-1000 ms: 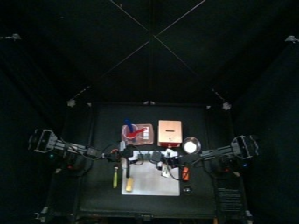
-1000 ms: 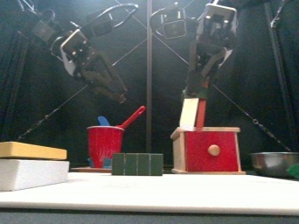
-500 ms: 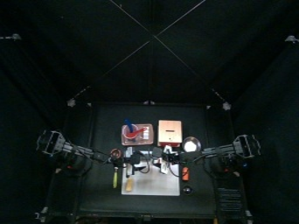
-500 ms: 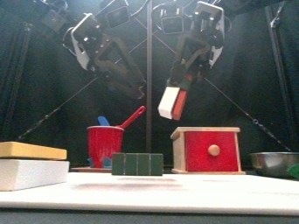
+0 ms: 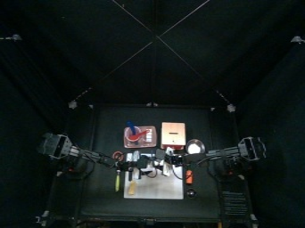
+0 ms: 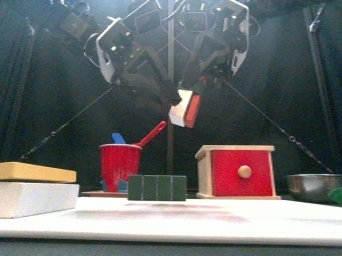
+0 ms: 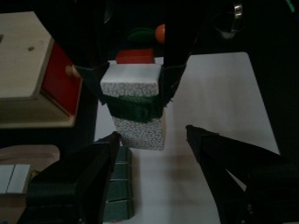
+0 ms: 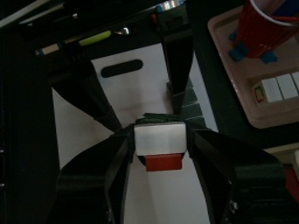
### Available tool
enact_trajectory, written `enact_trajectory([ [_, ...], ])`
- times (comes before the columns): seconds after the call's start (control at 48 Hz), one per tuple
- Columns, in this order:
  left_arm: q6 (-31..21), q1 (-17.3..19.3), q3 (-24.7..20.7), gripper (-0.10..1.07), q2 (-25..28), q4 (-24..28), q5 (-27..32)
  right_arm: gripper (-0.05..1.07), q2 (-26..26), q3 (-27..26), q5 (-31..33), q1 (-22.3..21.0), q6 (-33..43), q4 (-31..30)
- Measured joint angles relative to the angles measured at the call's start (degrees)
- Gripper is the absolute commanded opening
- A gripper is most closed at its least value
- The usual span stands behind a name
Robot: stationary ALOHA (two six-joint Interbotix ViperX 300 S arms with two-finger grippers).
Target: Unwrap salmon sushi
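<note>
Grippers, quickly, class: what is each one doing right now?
Left gripper: open, holding nothing.
Right gripper: shut on the salmon sushi, held up in the air.

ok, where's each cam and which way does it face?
Top: overhead, straight down on table; both arms show.
Front: table's front edge, level across, past red cup; both arms overhead.
Left wrist: faces salmon sushi; open left gripper shows.
Right wrist: faces down at white mat; right gripper holding salmon sushi.
Shared: salmon sushi in front and both wrist views.

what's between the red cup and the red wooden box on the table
In the front view, a small dark green block sits between the red cup and the red wooden box, nearer the cup and slightly in front.
</note>
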Motion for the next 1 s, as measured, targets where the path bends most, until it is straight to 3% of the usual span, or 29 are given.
enact_trajectory([
  [0.417, -0.1, 0.3, -1.2, 0.92, 1.8, 0.0, 0.5, 0.80, -0.1, 1.1, -3.2, 0.0, 0.1, 0.3],
  [0.75, -0.2, 0.4, -1.1, 0.70, 2.1, -0.2, 1.2, 0.80, -0.1, 1.5, -3.3, 0.0, 0.0, 0.3],
  [1.0, -0.2, 0.4, -1.2, 0.69, 2.2, -0.6, 1.2, 0.80, -0.1, 1.7, -3.8, 0.0, 0.0, 0.3],
])
